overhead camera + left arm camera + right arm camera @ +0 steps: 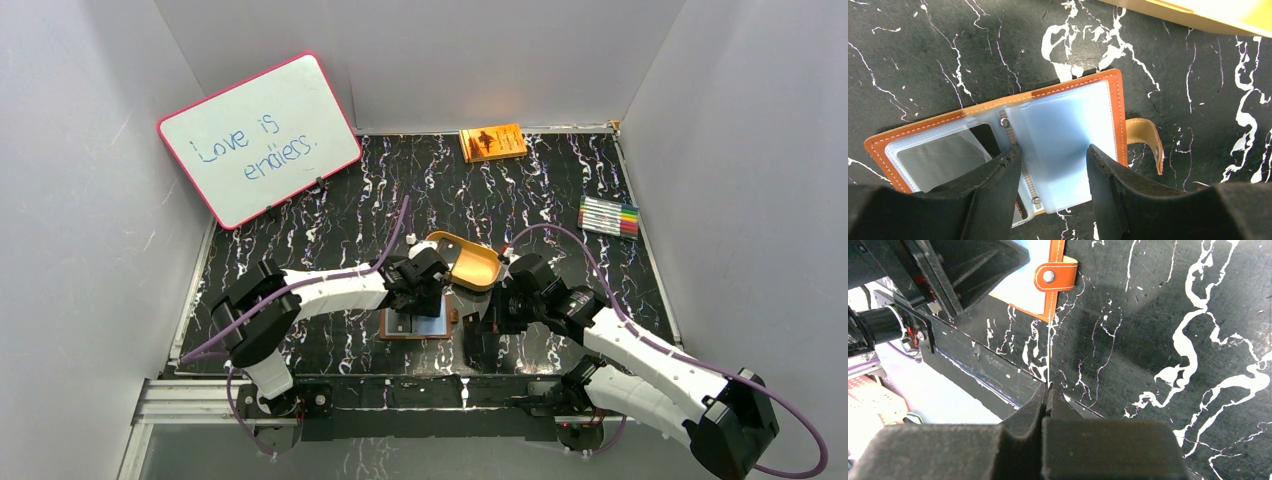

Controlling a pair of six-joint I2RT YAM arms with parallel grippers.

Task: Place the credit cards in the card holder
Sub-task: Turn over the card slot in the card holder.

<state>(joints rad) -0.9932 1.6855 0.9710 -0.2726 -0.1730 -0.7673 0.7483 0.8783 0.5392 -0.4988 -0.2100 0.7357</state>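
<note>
Card holder [1063,135] lies open on the bench [948,50]. Left gripper [1054,152] jaws released over its right sleeve. Right gripper [1047,390] jaws clenched on a credit card [1048,357], edge-on, holder at 12 o'clock. Pin the sleeve and feed the card in flat, slowly.

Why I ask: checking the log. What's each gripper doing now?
Left gripper: open, over the card holder.
Right gripper: shut on a card, seen edge-on.
</note>
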